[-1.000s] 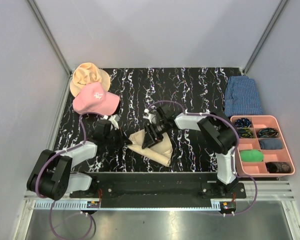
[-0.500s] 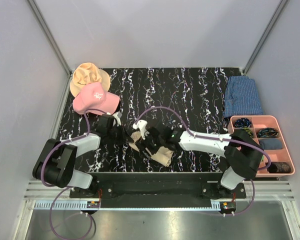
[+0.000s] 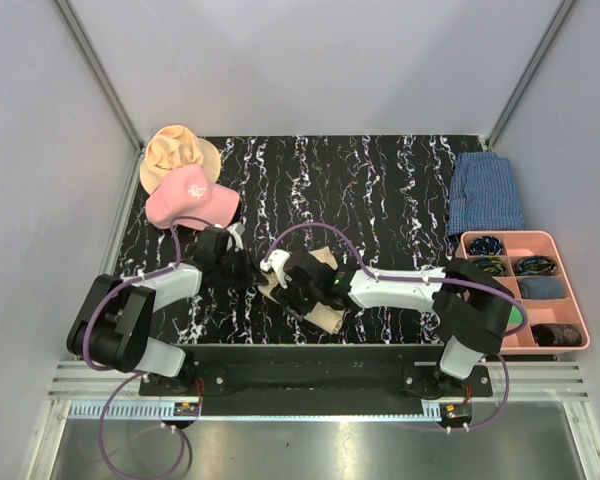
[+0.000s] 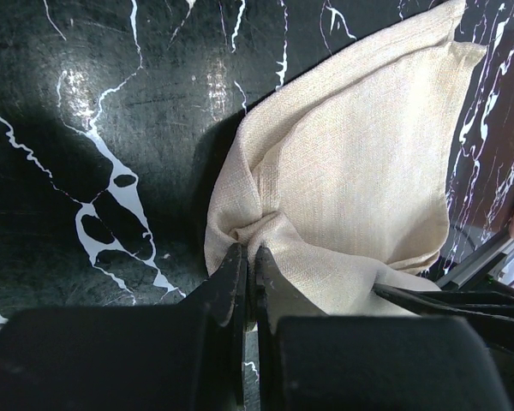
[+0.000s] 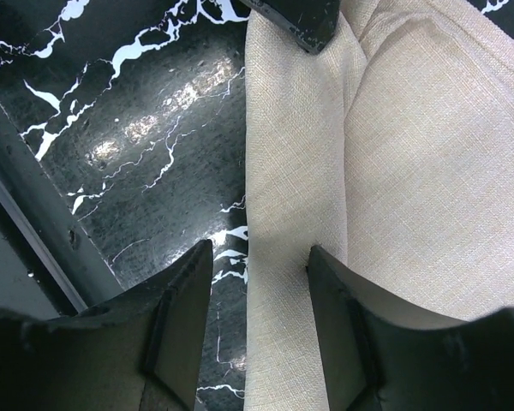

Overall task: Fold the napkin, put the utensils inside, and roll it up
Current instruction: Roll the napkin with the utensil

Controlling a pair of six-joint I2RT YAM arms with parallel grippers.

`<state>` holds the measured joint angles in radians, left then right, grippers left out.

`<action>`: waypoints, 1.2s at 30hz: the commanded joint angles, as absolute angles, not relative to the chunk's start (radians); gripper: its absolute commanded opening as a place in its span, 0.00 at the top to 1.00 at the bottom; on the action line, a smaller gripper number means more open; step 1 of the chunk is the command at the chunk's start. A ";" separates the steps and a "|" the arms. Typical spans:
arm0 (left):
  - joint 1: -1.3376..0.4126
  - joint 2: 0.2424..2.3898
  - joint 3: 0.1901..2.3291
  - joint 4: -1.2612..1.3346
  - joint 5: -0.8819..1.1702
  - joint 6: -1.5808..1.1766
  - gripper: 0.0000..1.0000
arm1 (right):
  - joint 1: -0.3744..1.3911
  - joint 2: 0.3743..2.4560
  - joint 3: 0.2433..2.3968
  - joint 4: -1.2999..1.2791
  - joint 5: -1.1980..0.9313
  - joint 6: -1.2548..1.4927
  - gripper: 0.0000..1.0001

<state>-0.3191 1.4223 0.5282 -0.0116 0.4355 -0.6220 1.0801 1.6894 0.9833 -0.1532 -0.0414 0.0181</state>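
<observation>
The beige napkin (image 3: 320, 300) lies bunched and folded on the black marbled table, near the front edge. My left gripper (image 3: 252, 273) is shut on a gathered corner of the napkin (image 4: 351, 171), its fingertips (image 4: 247, 254) pinching the cloth. My right gripper (image 3: 288, 285) is low at the napkin's left end, open. In the right wrist view it (image 5: 257, 261) straddles a folded edge of the napkin (image 5: 411, 154), one finger over bare table and the other against the cloth. The utensils cannot be made out.
A pink cap (image 3: 190, 197) and a tan floppy hat (image 3: 175, 150) sit at the back left. A blue checked cloth (image 3: 487, 192) lies at the back right, above a pink divided tray (image 3: 510, 234) of small items. The table's front rail (image 5: 26, 248) runs close by.
My right gripper has turned, staying low over the napkin. The napkin is about the same size. My left gripper keeps its pinch.
</observation>
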 commanded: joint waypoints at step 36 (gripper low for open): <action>-0.227 1.058 0.397 -0.012 0.366 -0.589 0.37 | 0.936 1.850 1.020 -0.212 -0.454 0.107 0.71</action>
<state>-0.2276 1.0851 0.4221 -0.1051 0.3119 -0.6025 0.9924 1.8053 1.0218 -0.1471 -0.2268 0.0917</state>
